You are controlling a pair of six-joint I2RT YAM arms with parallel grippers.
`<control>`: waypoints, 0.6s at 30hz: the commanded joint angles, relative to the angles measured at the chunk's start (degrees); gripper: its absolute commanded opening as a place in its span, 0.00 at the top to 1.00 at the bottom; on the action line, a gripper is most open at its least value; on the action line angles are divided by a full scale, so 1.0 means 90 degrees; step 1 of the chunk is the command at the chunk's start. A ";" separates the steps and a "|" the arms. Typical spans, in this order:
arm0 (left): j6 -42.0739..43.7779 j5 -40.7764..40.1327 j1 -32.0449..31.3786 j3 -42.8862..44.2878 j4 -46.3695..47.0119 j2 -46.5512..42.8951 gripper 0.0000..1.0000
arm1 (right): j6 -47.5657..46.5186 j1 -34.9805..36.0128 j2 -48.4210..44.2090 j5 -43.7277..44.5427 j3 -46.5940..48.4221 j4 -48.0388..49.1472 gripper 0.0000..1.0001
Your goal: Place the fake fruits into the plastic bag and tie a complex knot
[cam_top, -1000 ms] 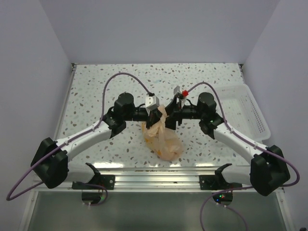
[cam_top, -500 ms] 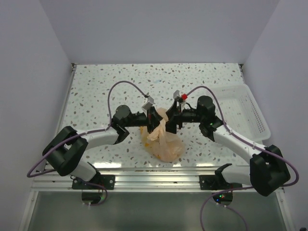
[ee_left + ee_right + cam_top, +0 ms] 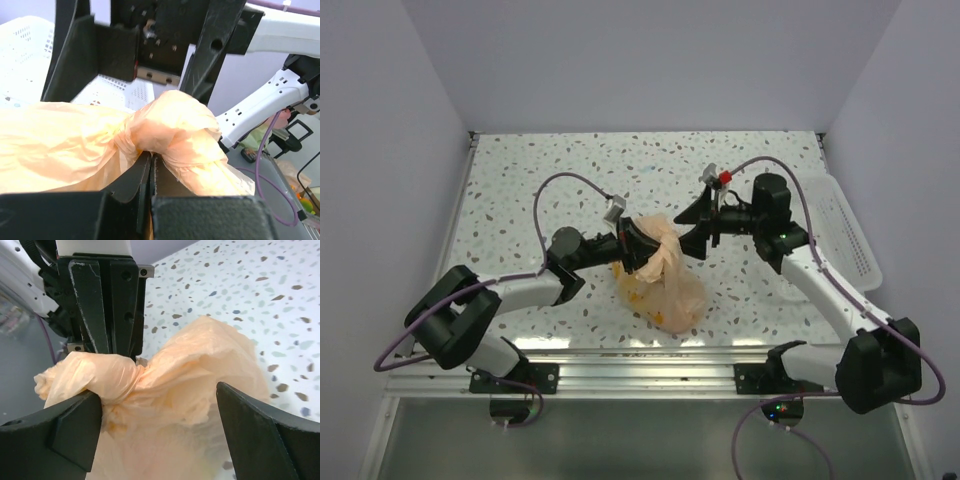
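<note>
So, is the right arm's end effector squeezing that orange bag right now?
No, the right wrist view shows the right end effector with fingers spread wide either side of the plastic bag, not closed on it.

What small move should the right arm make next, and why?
Probably close the right gripper on the bag plastic between its open jaws, to pull against the left gripper. The left one is shut on the plastic beside the knot, and the right holds nothing, so the knot cannot be tightened yet.
</note>
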 commanded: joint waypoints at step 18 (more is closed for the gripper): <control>0.0200 0.0635 -0.0059 0.0111 0.0567 -0.0015 1.00 | -0.0415 -0.0227 -0.0718 -0.0112 -0.0207 -0.0618 0.46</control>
